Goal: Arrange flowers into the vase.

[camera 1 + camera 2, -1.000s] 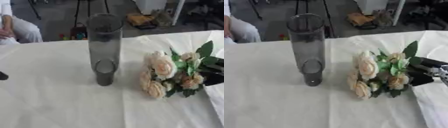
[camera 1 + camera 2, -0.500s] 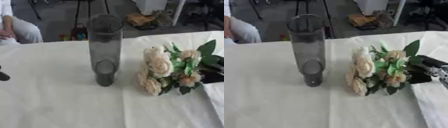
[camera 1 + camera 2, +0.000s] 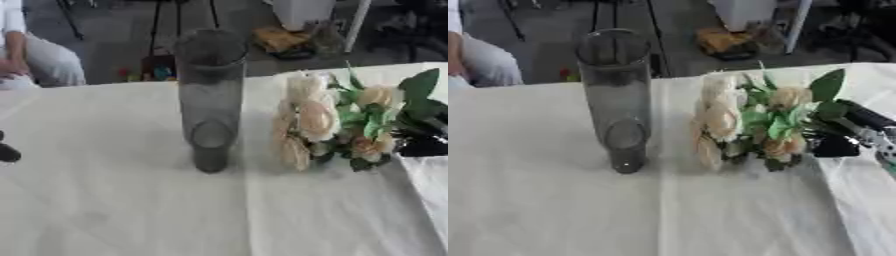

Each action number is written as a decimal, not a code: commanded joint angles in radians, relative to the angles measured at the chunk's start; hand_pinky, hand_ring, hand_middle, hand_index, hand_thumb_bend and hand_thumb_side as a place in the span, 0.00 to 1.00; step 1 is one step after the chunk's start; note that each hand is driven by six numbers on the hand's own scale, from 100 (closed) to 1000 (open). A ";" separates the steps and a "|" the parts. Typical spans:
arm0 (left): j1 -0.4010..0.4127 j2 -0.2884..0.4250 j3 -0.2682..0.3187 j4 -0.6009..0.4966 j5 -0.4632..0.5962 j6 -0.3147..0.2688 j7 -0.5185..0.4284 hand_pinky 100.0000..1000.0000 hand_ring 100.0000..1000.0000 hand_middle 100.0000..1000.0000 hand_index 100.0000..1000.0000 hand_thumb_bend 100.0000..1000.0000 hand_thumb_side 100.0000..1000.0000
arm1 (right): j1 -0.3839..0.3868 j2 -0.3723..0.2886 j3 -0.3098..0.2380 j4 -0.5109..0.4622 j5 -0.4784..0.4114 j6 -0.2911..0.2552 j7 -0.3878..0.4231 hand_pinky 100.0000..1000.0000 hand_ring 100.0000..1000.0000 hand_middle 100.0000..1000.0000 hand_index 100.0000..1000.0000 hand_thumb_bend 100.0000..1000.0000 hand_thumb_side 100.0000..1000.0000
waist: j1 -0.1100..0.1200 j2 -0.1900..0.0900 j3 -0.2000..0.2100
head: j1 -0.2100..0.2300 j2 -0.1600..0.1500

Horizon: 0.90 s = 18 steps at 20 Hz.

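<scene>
Flowers (image 3: 750, 125) were a cream and peach bunch with green leaves, just right of the vase (image 3: 617, 95), blooms toward it, not touching. Your right hand (image 3: 846, 137) had its fingers curled round the stem end at the right edge. Vase stood upright on the white tablecloth (image 3: 623, 215). Your left hand (image 3: 7, 150) barely showed at the left edge; can't tell its fingers.
</scene>
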 commanded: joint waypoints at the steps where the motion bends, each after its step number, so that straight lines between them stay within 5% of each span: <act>1: -0.012 0.006 0.000 -0.018 0.002 0.003 -0.001 0.47 0.58 0.60 0.80 0.00 1.00 | -0.011 -0.035 -0.024 -0.031 -0.053 0.014 -0.006 0.34 0.29 0.00 0.08 0.00 0.50 | -0.005 -0.025 -0.003 | 0.004 -0.008; 18: -0.007 0.009 0.002 -0.018 0.004 0.007 0.002 0.47 0.58 0.59 0.80 0.00 1.00 | -0.022 -0.068 -0.065 -0.158 -0.231 0.097 -0.055 0.31 0.24 0.00 0.06 0.00 0.34 | -0.009 -0.037 -0.013 | 0.013 -0.008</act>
